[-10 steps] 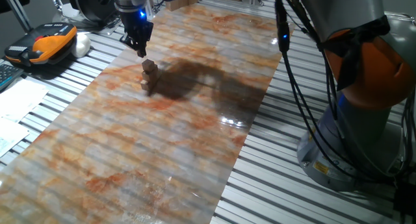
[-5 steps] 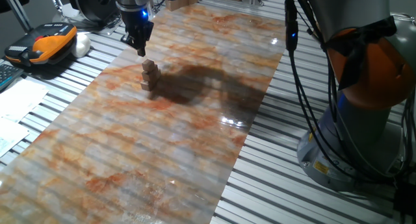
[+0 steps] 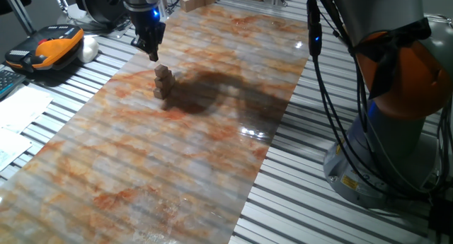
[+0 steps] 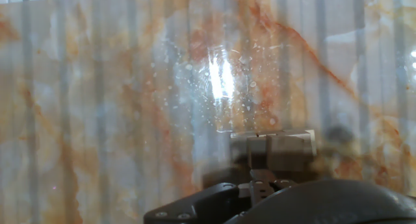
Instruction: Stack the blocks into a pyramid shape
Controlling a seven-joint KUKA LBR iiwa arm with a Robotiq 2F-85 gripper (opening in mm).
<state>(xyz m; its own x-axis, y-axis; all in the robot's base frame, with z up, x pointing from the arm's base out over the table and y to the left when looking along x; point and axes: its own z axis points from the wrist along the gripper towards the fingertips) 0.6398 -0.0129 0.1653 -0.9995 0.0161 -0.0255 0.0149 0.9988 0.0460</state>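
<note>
Since a second ago our gripper (image 3: 153, 55) has lifted slightly up and away from the stack of wooden blocks (image 3: 163, 83); the arm's shadow on the marble-patterned table sheet (image 3: 177, 159) shifted a bit too. Blocks unchanged: they stand stacked on the far left part of the sheet, seen edge-on from the fixed camera, roughly three levels, individual cubes hard to count. Our gripper hangs just above the top block, apart from it, nothing held. The fingers taper to a point and look closed together, but we can't tell for sure from the fixed view; hand view shows the dark gripper (image 4: 286, 201) and the pale blurred blocks over the sheet, jaw gap not readable, blocks seen just beyond the fingers. Orange-and-black device (image 3: 49, 47) lies on the slatted table at far left, papers (image 3: 18, 120) below it. Orange-grey robot base (image 3: 396, 95) stands at right with black cables (image 3: 318, 74).
</note>
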